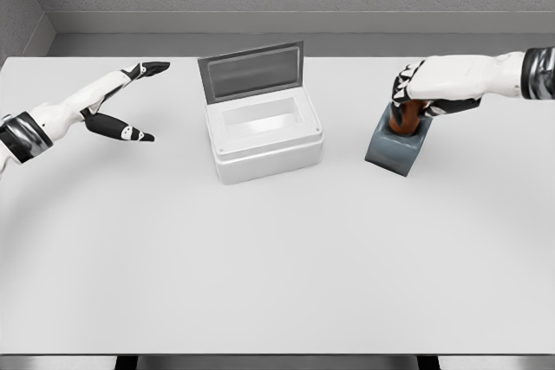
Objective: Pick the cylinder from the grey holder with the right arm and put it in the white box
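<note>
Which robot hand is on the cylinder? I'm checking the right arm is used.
The right robot hand: its fingers are curled around the brown cylinder in the grey holder. The left robot hand is spread open, holding nothing.

A reddish-brown cylinder [405, 119] stands in the grey holder [395, 152] at the right of the surface [277, 266], only a short stretch of it showing between the holder's top and the right hand [416, 93], whose fingers are curled over its upper end. The holder is a dark grey block, tilted a little, its lower corner pointing toward the near edge. The white box [264, 138] sits well apart to its left, near the middle, its grey lid [251, 70] standing upright behind the open cavity.
</note>
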Available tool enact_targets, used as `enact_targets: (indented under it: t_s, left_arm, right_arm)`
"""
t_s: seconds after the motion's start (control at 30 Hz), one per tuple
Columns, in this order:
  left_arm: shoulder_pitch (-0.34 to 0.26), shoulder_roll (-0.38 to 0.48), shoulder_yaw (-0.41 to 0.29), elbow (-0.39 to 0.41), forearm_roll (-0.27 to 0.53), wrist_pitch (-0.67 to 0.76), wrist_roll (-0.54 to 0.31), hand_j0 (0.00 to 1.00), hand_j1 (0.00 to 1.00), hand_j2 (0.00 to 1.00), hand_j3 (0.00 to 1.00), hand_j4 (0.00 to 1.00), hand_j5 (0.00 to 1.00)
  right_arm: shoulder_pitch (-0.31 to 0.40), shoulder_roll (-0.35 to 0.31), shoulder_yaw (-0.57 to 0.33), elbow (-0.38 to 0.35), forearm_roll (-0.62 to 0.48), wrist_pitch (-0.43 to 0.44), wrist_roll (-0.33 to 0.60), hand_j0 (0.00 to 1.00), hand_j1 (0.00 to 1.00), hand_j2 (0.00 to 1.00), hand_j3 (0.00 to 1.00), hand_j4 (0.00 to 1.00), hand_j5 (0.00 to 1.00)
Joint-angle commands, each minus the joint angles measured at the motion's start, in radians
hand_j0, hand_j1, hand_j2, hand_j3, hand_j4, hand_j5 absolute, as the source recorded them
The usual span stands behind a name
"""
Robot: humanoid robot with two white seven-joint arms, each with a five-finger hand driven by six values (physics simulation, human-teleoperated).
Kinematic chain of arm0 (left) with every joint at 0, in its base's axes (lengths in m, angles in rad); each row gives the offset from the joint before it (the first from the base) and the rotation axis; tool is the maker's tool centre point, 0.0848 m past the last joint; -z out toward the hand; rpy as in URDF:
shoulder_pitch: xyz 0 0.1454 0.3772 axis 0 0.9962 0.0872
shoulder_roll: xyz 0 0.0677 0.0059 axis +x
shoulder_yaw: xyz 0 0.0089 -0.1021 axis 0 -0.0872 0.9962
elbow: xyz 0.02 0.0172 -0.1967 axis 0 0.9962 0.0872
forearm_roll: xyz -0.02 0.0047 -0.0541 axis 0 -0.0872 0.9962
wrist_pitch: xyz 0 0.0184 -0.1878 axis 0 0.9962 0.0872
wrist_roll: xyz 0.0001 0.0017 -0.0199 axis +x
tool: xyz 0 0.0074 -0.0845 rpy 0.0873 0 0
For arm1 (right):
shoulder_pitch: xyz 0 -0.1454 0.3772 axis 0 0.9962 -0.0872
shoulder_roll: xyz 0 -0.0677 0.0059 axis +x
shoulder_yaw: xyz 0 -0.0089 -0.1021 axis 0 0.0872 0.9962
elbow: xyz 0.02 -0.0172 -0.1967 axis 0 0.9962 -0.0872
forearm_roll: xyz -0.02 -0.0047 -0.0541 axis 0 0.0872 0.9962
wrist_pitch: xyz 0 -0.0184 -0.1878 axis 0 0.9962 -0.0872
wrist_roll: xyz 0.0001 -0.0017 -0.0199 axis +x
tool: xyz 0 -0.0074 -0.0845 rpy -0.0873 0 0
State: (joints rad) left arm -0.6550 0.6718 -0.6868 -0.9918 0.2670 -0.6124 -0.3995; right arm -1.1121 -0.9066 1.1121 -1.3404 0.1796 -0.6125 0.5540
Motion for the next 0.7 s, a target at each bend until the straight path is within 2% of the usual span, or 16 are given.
enact_targets:
  t_s: [0.0, 0.67]
  left_arm:
    - [0.000, 0.002, 0.001, -0.001, 0.008, 0.002, 0.001, 1.00, 1.00, 1.00, 1.00, 1.00, 1.00]
    - [-0.002, -0.006, 0.003, -0.002, 0.008, 0.002, 0.001, 1.00, 1.00, 1.00, 1.00, 1.00, 1.00]
  right_arm:
    - [0.000, -0.005, -0.003, -0.002, -0.003, 0.002, 0.000, 0.46, 0.46, 0.46, 0.46, 0.46, 0.46]
    - [-0.037, -0.003, -0.011, -0.059, -0.011, 0.002, -0.005, 0.43, 0.43, 0.43, 0.43, 0.43, 0.43]
